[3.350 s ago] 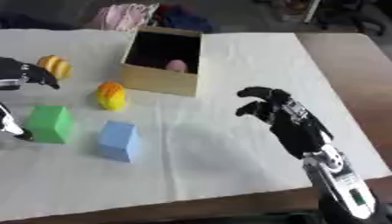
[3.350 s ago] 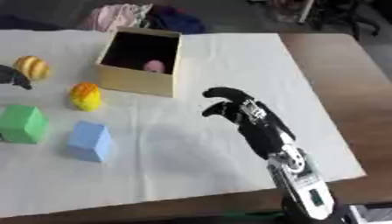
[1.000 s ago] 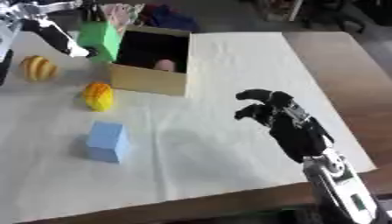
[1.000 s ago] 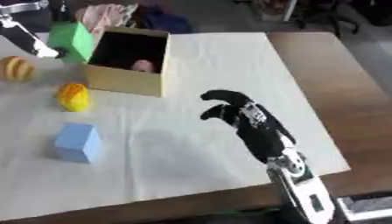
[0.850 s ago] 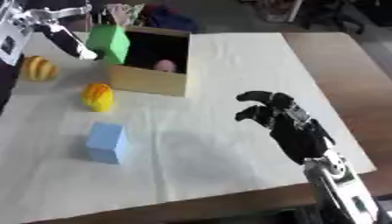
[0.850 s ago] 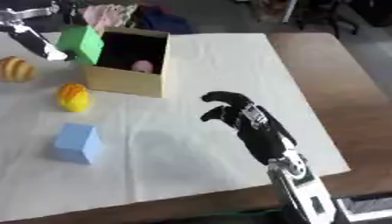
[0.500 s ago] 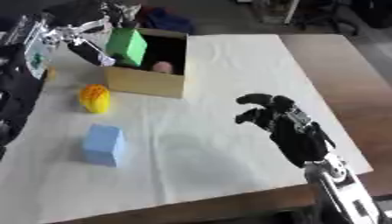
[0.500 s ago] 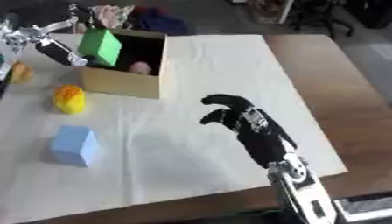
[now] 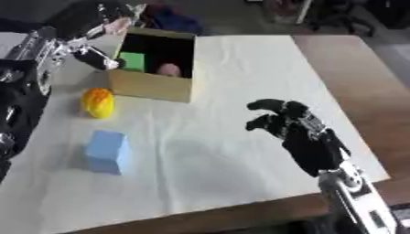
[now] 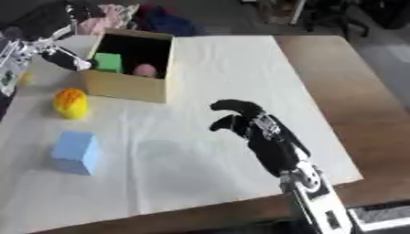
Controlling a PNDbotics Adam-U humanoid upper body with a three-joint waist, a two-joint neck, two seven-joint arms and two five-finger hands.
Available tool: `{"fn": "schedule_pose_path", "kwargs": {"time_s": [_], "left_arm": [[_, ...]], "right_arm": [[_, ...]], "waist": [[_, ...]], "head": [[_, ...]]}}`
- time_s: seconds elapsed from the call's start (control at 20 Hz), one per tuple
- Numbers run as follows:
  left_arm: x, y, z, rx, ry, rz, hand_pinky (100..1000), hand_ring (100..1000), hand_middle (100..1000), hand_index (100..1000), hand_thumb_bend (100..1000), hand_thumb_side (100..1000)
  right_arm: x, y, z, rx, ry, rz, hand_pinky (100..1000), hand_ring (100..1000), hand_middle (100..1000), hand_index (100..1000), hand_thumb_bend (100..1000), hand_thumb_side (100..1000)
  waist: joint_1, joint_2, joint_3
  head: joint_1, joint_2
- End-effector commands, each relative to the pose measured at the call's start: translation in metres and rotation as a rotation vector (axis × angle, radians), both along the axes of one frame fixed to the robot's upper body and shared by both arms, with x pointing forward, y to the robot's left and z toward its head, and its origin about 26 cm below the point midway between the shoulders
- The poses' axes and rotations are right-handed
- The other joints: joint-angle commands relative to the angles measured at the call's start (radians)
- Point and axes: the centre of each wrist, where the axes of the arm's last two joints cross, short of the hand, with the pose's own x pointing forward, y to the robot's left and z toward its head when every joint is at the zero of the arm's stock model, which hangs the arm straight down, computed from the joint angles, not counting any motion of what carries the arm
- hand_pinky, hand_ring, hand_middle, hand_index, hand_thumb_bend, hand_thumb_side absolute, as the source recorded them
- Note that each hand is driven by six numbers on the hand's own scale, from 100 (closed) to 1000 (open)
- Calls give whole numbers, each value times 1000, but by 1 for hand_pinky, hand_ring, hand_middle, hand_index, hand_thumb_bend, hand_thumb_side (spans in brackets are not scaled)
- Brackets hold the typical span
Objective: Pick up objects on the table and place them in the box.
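Cardboard box (image 9: 152, 87) sits at the far left of the white-covered table (image 9: 240, 59), open top facing up. Green block (image 9: 132, 61) is inside the box at its left side, next to a pink rounded thing (image 9: 168, 69), also inside. My left hand (image 9: 102, 28) is over the box's far-left corner, arm coming in from the left edge. Fingers look spread around the rim area and apart from the green block, but that hand is blurred, so I cannot tell for sure whether it is open or closed. One dark finger (image 10: 70, 59) angles down toward the box's left wall, just beside the green block.

My right hand (image 10: 255, 125) hangs over the bare cloth at centre right, well apart from the box and from every object. Its fingers are curled inward and hold nothing. Forearm runs off to the near right corner.

Yellow-orange rounded object (image 9: 98, 102) lies on the cloth just near the box's near-left corner, apart from the wall. Light blue block (image 9: 107, 151) stands nearer still on the left, well apart from the yellow one and the box. Another small yellowish thing (image 10: 26, 77) shows at the far left edge in the right eye view, mostly hidden by my left arm. Brown tabletop (image 9: 352, 77) shows bare to the right of the cloth. Crumpled cloth, pink (image 10: 114, 13) and dark blue, lies beyond the box at the far edge.
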Motion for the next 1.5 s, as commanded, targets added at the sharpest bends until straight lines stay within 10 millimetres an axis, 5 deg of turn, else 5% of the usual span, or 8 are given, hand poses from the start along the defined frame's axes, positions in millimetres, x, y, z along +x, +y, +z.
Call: {"fn": "schedule_pose_path", "kwargs": {"time_s": [0.05, 0.35, 0.65, 1.05, 1.5], "left_arm": [[-2, 10, 24, -24, -50, 3, 840, 795, 855, 929, 493, 204], [-15, 29, 66, -99, -70, -15, 845, 800, 857, 931, 430, 100], [-37, 76, 94, -166, -60, 100, 845, 798, 856, 927, 393, 100], [-44, 136, 59, -122, 196, 369, 836, 792, 851, 916, 331, 348], [-46, 160, 25, -49, 421, 489, 823, 773, 820, 894, 348, 272]], "right_arm": [[1, -1, 6, 6, -20, -2, 821, 673, 803, 824, 100, 950], [2, -5, 5, -1, -20, -19, 821, 673, 804, 824, 100, 951], [3, -8, 6, -7, -25, -31, 821, 673, 804, 824, 100, 948], [3, -9, 7, -8, -30, -34, 822, 673, 804, 825, 100, 949], [4, -8, 8, -9, -32, -23, 822, 673, 805, 825, 100, 953]], "waist": [[-5, -3, 3], [2, -5, 18], [12, -6, 32], [12, -4, 35], [6, 2, 32]], "head": [[-7, -9], [-23, -15], [-44, -21], [-56, -24], [-48, -25]]}}
